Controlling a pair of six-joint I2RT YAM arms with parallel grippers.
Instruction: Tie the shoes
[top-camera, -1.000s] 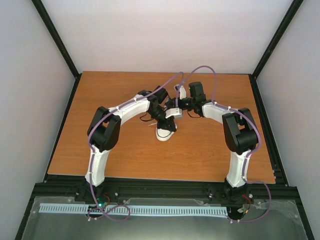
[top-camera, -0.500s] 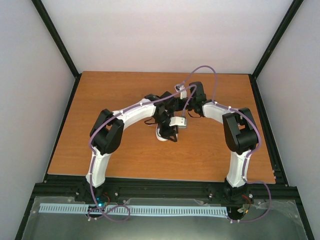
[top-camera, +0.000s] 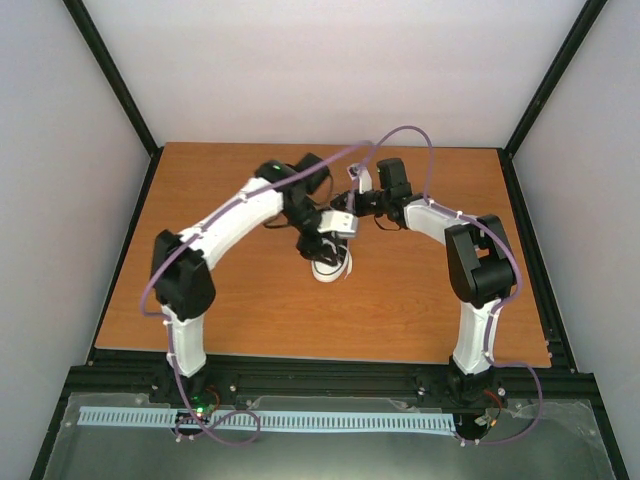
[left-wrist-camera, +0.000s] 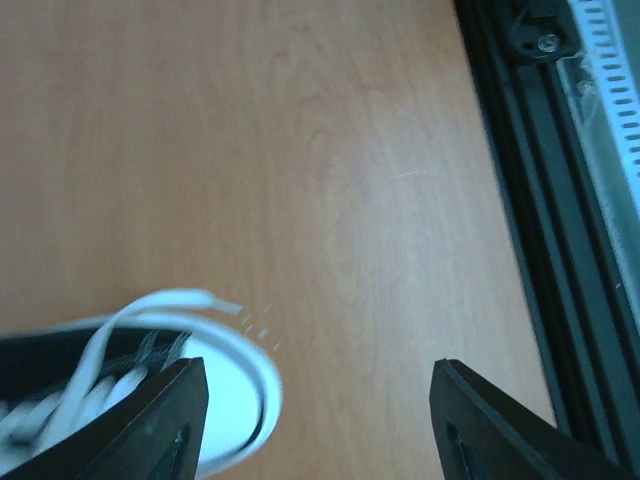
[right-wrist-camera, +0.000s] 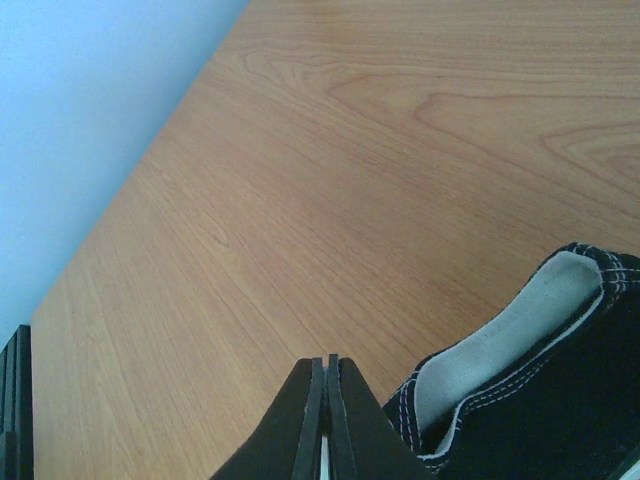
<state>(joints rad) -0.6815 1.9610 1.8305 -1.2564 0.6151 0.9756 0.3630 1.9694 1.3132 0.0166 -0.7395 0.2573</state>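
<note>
The small black shoe (top-camera: 331, 268), with a white sole and toe cap, lies mid-table with its toe toward me. My left gripper (top-camera: 321, 247) hangs just over it and is open. In the left wrist view its fingers (left-wrist-camera: 150, 420) stand wide apart over bare wood, with the white toe cap (left-wrist-camera: 228, 405) and a loose white lace (left-wrist-camera: 150, 304) beside the left finger. My right gripper (right-wrist-camera: 327, 368) is shut just behind the shoe's heel collar (right-wrist-camera: 520, 350), and a thin white sliver of lace shows between its pads. In the top view the right gripper (top-camera: 347, 214) sits at the far end of the shoe.
The wooden table (top-camera: 240, 310) has a black frame rail (left-wrist-camera: 530, 200) along its near edge. White walls close in the left, back and right sides. Purple cables loop over both arms.
My left gripper has opened and let go. The left arm's elbow has swung out to the left while its wrist stayed over the shoe. The right arm has barely moved.
</note>
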